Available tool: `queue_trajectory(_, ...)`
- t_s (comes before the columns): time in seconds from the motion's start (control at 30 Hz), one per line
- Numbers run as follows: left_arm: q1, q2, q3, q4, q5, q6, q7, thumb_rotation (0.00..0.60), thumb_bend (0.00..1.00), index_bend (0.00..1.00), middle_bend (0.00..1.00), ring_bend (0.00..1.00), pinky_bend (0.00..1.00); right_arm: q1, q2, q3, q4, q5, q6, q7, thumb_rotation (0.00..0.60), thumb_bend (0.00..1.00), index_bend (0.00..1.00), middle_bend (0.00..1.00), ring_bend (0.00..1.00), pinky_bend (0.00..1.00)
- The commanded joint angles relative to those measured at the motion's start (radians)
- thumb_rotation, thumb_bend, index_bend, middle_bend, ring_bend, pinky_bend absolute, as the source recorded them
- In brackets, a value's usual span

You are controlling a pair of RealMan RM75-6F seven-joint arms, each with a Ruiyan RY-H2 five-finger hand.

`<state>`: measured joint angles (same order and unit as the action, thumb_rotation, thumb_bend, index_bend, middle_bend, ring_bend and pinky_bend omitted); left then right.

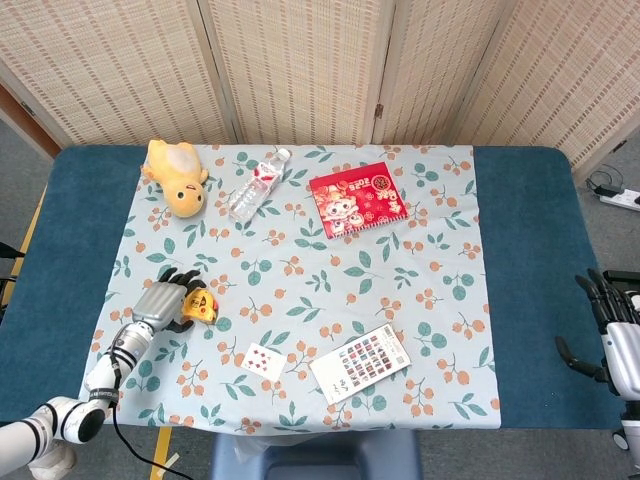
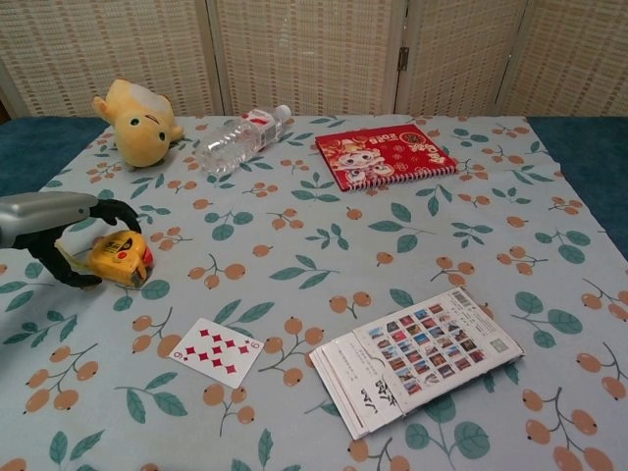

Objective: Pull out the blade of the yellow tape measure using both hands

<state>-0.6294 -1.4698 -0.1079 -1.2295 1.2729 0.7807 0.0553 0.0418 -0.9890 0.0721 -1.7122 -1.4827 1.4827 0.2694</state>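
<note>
The yellow tape measure (image 1: 201, 305) (image 2: 120, 257) lies on the floral cloth near its left side, with a short yellow strap trailing to its left. My left hand (image 1: 162, 301) (image 2: 57, 234) reaches over it from the left. Its dark fingers (image 2: 122, 211) arch above the case and the thumb (image 2: 73, 279) sits low beside it. I see no firm grip, and the case rests flat on the cloth. My right hand (image 1: 612, 330) hovers with fingers spread over the blue table at the far right, seen only in the head view.
A yellow plush toy (image 1: 176, 175), a clear water bottle (image 1: 256, 184) and a red notebook (image 1: 357, 198) lie along the back. A playing card (image 1: 265, 360) and a printed booklet (image 1: 360, 361) lie near the front edge, right of the tape measure.
</note>
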Motion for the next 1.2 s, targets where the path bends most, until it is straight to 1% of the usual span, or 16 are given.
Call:
queue_trajectory(0.03,-0.006,-0.004,-0.001,0.007,0.000,-0.001,-0.006,0.600,0.34,0.28,0.16,0.21,0.00,0.000,0.000,0.000,-0.001,0.001,-0.001,-0.001,0.600,0.41,0.00,0.00,0.04,0.00)
queue_trajectory(0.23,-0.016,-0.008,-0.004,0.010,-0.003,-0.006,-0.041,0.600,0.34,0.30,0.19,0.23,0.00,-0.003,0.001,-0.002,-0.003,0.003,-0.001,-0.002,0.600,0.41,0.00,0.00,0.04,0.00)
queue_trajectory(0.5,-0.020,-0.027,-0.005,0.033,-0.003,-0.002,-0.087,0.600,0.34,0.36,0.28,0.28,0.00,-0.009,0.007,-0.001,-0.006,0.007,0.004,-0.001,0.600,0.41,0.00,0.00,0.04,0.00)
queue_trajectory(0.63,-0.016,-0.040,-0.006,0.045,0.013,0.021,-0.120,0.600,0.35,0.45,0.37,0.34,0.01,-0.008,0.006,-0.001,-0.006,0.007,0.002,-0.002,0.600,0.41,0.00,0.00,0.04,0.00)
queue_trajectory(0.8,-0.009,-0.056,-0.020,0.052,0.017,0.042,-0.203,0.600,0.36,0.56,0.47,0.43,0.04,-0.002,0.007,0.001,-0.012,0.000,-0.002,-0.011,0.600,0.41,0.00,0.01,0.05,0.00)
queue_trajectory(0.93,-0.005,-0.029,-0.052,-0.003,-0.008,0.044,-0.275,0.600,0.36,0.58,0.50,0.45,0.06,0.021,0.012,0.009,-0.028,-0.014,-0.021,-0.026,0.600,0.41,0.00,0.03,0.05,0.00)
queue_trajectory(1.07,0.002,0.023,-0.093,-0.122,-0.039,0.057,-0.325,0.600,0.36,0.59,0.51,0.46,0.06,0.072,-0.007,0.028,-0.055,-0.050,-0.051,-0.070,0.600,0.41,0.00,0.04,0.05,0.00)
queue_trajectory(1.13,0.000,0.050,-0.107,-0.179,-0.054,0.053,-0.333,0.600,0.36,0.59,0.51,0.46,0.06,0.099,-0.032,0.042,-0.063,-0.069,-0.058,-0.087,0.600,0.41,0.04,0.07,0.07,0.00)
queue_trajectory(1.2,-0.003,0.075,-0.128,-0.241,-0.077,0.057,-0.333,0.600,0.36,0.59,0.51,0.46,0.06,0.132,-0.063,0.051,-0.066,-0.094,-0.075,-0.106,0.600,0.41,0.11,0.12,0.10,0.02)
